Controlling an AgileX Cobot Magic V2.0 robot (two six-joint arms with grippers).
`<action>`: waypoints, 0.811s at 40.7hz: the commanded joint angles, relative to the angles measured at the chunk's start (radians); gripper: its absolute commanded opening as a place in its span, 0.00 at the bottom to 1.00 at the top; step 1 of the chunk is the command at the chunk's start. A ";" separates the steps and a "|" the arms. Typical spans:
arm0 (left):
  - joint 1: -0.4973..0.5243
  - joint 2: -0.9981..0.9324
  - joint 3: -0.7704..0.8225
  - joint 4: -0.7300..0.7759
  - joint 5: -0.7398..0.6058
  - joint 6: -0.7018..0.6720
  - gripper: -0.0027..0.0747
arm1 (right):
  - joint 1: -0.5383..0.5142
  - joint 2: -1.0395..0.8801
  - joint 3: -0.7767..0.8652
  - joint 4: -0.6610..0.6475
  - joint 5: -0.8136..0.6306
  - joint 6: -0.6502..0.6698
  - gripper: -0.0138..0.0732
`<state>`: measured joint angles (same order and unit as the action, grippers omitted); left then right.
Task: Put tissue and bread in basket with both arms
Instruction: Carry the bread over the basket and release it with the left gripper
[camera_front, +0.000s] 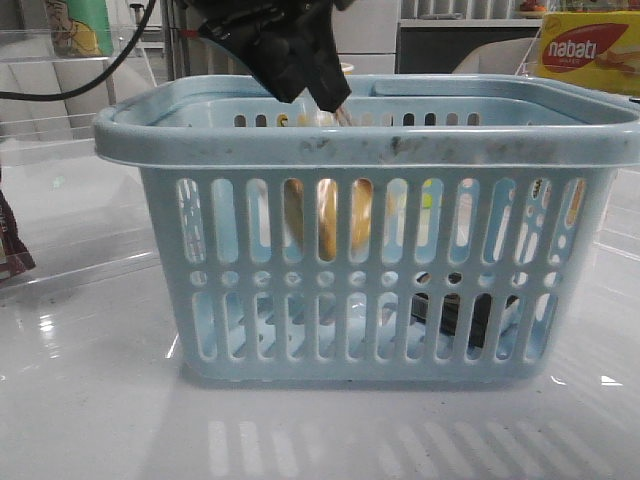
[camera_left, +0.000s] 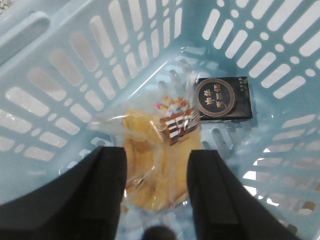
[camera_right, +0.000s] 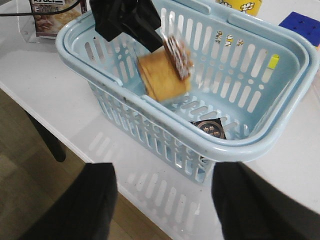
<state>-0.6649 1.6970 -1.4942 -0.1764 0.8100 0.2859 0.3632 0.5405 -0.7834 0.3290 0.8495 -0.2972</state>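
Bread (camera_left: 160, 160): golden-brown, clear-wrapped, brown-labelled.

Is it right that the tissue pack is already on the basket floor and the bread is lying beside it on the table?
Not quite. The tissue does lie on the basket floor, but the bread is inside the basket, seemingly in mid-air below the left gripper, as the right wrist view shows.

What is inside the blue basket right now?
In the basket a dark tissue pack lies on the floor. The bread hangs above it, blurred, below the left end effector. The floor under the bread is hidden.
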 joint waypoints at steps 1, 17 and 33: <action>-0.006 -0.082 -0.036 -0.022 -0.029 0.001 0.57 | -0.002 0.001 -0.025 0.017 -0.071 -0.008 0.76; -0.031 -0.422 0.080 -0.024 0.075 0.001 0.57 | -0.002 0.001 -0.025 0.017 -0.071 -0.008 0.76; -0.041 -0.857 0.467 -0.024 0.044 -0.001 0.57 | -0.002 0.001 -0.025 0.017 -0.071 -0.008 0.76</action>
<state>-0.7003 0.9066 -1.0543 -0.1841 0.9297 0.2859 0.3632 0.5405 -0.7834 0.3290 0.8495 -0.2972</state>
